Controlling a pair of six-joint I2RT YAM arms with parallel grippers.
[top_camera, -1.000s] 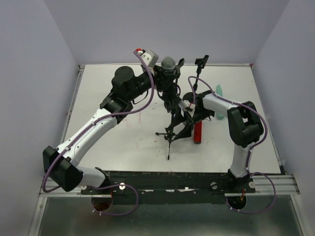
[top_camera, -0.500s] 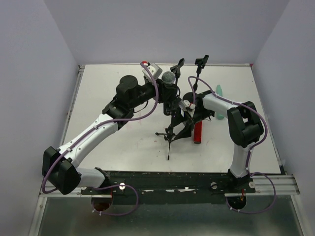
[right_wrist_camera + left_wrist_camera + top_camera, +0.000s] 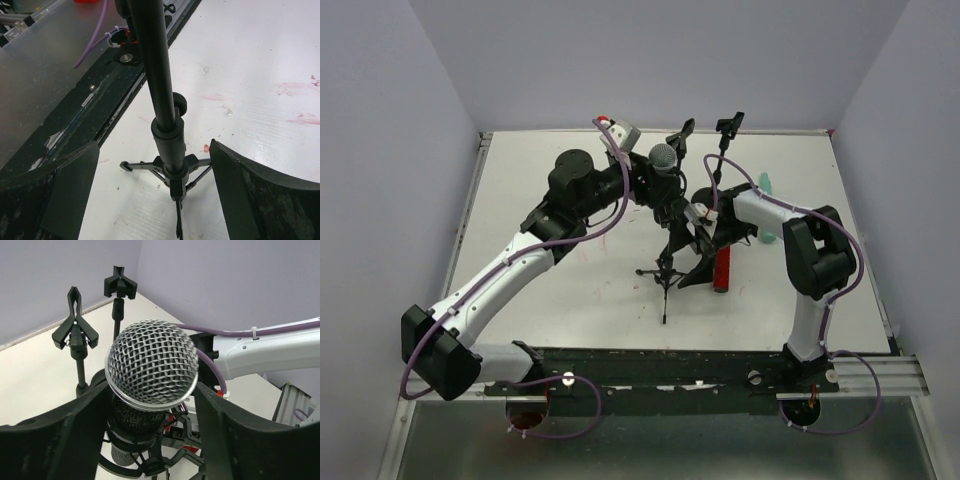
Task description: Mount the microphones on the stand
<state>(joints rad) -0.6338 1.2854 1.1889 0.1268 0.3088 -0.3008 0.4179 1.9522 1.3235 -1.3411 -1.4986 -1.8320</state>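
Fingers (image 3: 60, 440) of the left tool (image 3: 152, 390) stand apart on both sides of the black microphone (image 3: 152, 362), which sits upright in a ring holder of the stand (image 3: 664, 273) (mesh head up). This tool is released. Beyond it, two clips (image 3: 75, 332) rise on thin stems. The right tool (image 3: 155, 145) is released too, wide around the stand's pole without touching. Just beside it the red microphone (image 3: 722, 270) lies on the bench (image 3: 570, 290). The mint-green microphone (image 3: 765, 188) lies to its right, partly hidden by the arm.
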